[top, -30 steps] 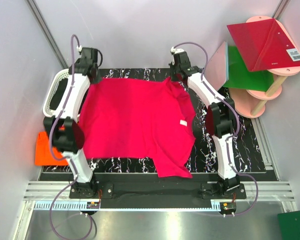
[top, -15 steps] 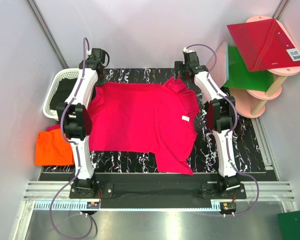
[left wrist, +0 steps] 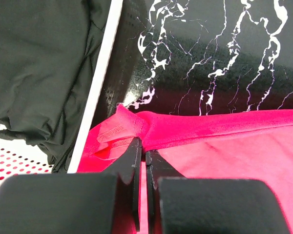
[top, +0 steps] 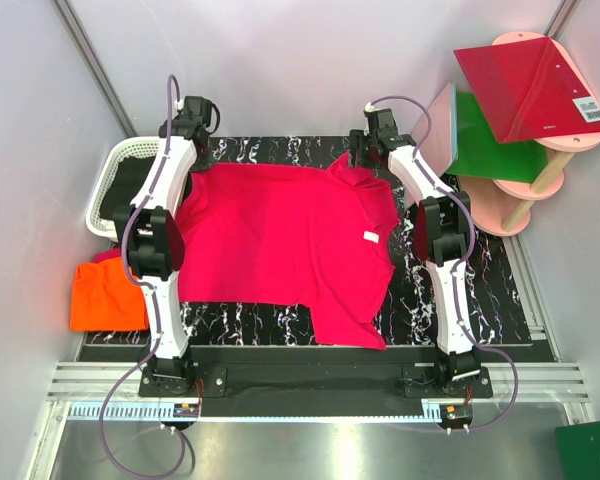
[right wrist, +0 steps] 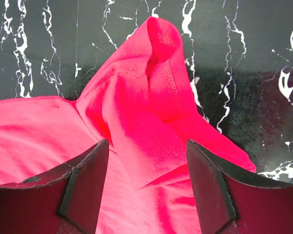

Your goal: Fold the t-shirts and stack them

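Cloth fills the middle of the overhead view. The hot pink t-shirt (top: 280,240) lies spread nearly flat on the black marbled table (top: 480,290), with its white neck label (top: 368,237) facing up and one sleeve trailing toward the near edge. The orange t-shirt (top: 105,297) sits in a compact block on the table's left end, near the white basket (top: 102,185). Both arms reach to the far edge. The left gripper (top: 187,160) is at the shirt's far left corner and the right gripper (top: 363,158) at its far right corner.

From the left wrist, the fingers (left wrist: 129,165) are pressed together on a pinch of pink hem, just beside the basket's rim. Dark cloth (left wrist: 39,63) lies inside the basket.

From the right wrist, the fingers (right wrist: 85,175) stand apart and clamp nothing. A puckered peak of pink sleeve, its stitched hem showing, rises between and beyond them.

This shirt looks light and limp, so it will likely sag and crease wherever it is unsupported, and it may slide on the glossy table. The stitched hems and seams at the corners look like the firmest holds. Taking two corners at once should keep the edge between them taut for a clean fold.
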### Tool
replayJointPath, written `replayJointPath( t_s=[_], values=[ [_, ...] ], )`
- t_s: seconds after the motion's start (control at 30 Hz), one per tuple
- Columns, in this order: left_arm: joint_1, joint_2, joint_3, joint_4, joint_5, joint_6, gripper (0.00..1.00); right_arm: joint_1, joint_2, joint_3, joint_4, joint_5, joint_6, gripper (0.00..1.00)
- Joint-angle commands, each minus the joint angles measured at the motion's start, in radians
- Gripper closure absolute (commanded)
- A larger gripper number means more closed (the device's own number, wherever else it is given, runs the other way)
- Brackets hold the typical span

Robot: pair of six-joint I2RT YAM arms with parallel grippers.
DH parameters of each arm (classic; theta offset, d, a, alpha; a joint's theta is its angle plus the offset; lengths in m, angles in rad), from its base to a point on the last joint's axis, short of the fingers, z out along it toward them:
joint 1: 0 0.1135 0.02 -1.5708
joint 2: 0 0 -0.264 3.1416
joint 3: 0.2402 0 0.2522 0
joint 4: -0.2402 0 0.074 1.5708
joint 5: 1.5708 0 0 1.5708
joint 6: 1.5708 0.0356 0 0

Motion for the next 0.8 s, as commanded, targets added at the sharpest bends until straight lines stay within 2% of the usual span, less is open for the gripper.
replayJointPath(
  t_s=[0.0,0.07,0.17,0.2,0.7,0.73,0.77],
  values=[
    [-0.006,0.000,0.004,0.018,-0.007,0.007,1.00,-0.003,0.000,0.002,-0.002,-0.043,0.022,0.35],
    [-0.006,-0.002,0.001,0.016,-0.013,0.010,1.00,-0.003,0.010,0.011,-0.004,-0.066,0.026,0.51],
    [-0.006,-0.002,-0.004,0.016,-0.018,0.010,1.00,-0.003,0.023,0.028,-0.008,-0.090,0.030,0.99],
    [-0.006,-0.005,-0.006,0.016,-0.019,0.008,1.00,-0.003,0.023,0.030,-0.010,-0.092,0.030,1.00],
    [-0.018,-0.022,-0.006,0.016,-0.032,-0.016,1.00,-0.008,-0.060,0.062,-0.008,0.017,0.019,1.00],
    [-0.019,-0.020,-0.009,0.015,-0.033,-0.016,1.00,-0.007,-0.060,0.056,-0.014,0.043,0.017,0.90],
    [-0.021,-0.022,-0.009,0.016,-0.033,-0.016,1.00,-0.007,-0.068,0.050,-0.013,0.046,0.014,0.58]
  ],
)
